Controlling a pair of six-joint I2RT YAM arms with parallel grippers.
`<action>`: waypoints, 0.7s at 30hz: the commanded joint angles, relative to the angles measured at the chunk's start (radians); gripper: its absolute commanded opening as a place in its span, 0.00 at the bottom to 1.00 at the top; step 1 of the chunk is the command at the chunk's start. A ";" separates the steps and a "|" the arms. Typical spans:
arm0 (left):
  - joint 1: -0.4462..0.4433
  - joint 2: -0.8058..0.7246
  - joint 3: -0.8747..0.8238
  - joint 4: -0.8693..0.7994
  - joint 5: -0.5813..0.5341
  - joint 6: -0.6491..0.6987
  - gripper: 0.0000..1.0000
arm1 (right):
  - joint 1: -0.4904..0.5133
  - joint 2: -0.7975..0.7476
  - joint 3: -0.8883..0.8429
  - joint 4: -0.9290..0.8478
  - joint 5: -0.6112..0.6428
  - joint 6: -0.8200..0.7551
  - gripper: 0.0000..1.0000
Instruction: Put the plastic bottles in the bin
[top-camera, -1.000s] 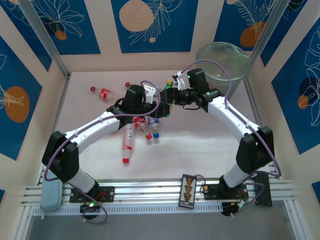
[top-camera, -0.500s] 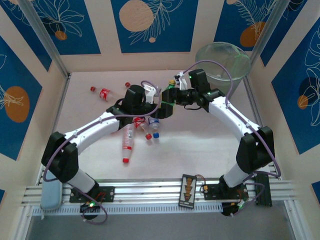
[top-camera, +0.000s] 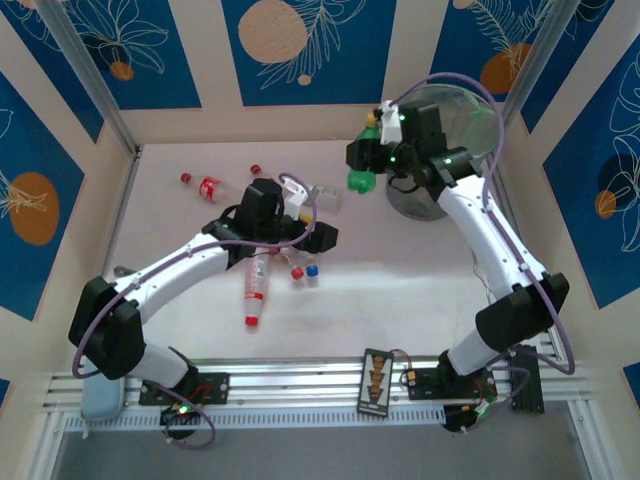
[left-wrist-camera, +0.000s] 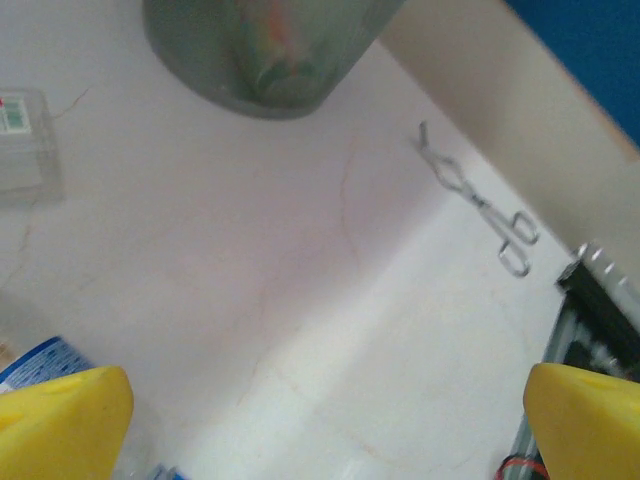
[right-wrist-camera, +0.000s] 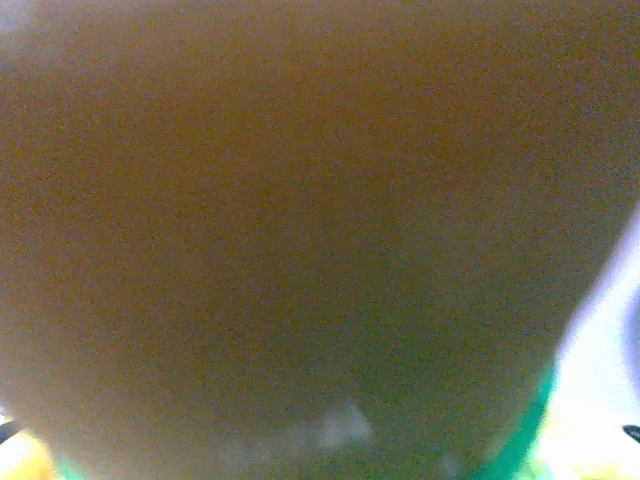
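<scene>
Green plastic bottle (top-camera: 358, 181) clenched by right end effector (top-camera: 366, 157); left end effector (left-wrist-camera: 320, 410) splayed.

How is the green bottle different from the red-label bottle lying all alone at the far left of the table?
The green bottle is up in the air, gripped by the right gripper near the bin; the red-label bottle lies flat on the table with nothing touching it. The green bottle looks green; the red-label bottle is clear with a red cap. Both are outside the bin.
</scene>
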 joint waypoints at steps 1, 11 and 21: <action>-0.006 0.041 0.055 -0.147 -0.050 0.117 0.99 | -0.025 -0.005 0.126 -0.090 0.152 -0.088 0.50; -0.006 0.080 0.059 -0.206 -0.166 0.096 0.99 | -0.201 0.216 0.472 -0.170 0.383 -0.160 0.50; -0.007 0.128 0.046 -0.209 -0.182 0.039 0.98 | -0.357 0.448 0.623 -0.258 0.407 -0.166 0.50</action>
